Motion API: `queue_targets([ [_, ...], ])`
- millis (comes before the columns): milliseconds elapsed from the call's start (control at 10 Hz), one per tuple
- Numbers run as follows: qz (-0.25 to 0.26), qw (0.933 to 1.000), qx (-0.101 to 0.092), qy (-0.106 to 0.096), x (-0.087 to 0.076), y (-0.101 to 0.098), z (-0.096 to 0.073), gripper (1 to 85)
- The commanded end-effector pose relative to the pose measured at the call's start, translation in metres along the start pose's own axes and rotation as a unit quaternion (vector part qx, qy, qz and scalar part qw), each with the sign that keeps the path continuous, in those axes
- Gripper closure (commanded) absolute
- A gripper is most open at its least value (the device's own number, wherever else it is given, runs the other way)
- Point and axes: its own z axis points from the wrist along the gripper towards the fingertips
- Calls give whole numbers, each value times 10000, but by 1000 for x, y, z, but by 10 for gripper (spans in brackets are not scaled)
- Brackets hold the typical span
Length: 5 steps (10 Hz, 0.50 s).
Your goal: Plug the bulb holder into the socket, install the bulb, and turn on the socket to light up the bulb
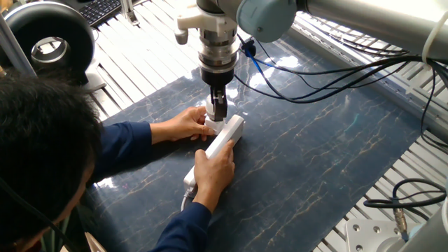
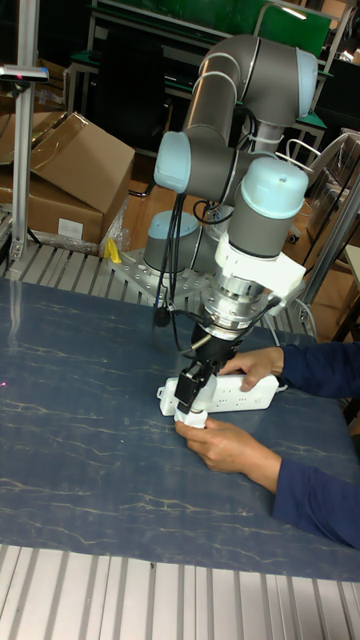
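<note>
The socket, a long white power strip, lies on the blue mat with a person's right hand on it. My gripper points straight down over the strip's far end. Its dark fingers stand close together, shut on a small white piece that is the bulb. The bulb holder is beside the strip, in the person's fingers. The holder's opening is hidden by my fingers. The bulb is in view between my fingers.
The person's left hand holds the bulb holder and their right hand holds the strip close to my fingers. Their head fills the near left. Black cables hang from the arm over the mat. A ring lamp stands at the back left.
</note>
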Motion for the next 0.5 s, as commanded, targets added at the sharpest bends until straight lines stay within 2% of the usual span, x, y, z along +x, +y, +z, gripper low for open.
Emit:
queue_targets([
  [0,-132,9995,-248,-110,-6,11,2,263],
  [400,-313,9986,-383,-166,-8,18,1,263],
])
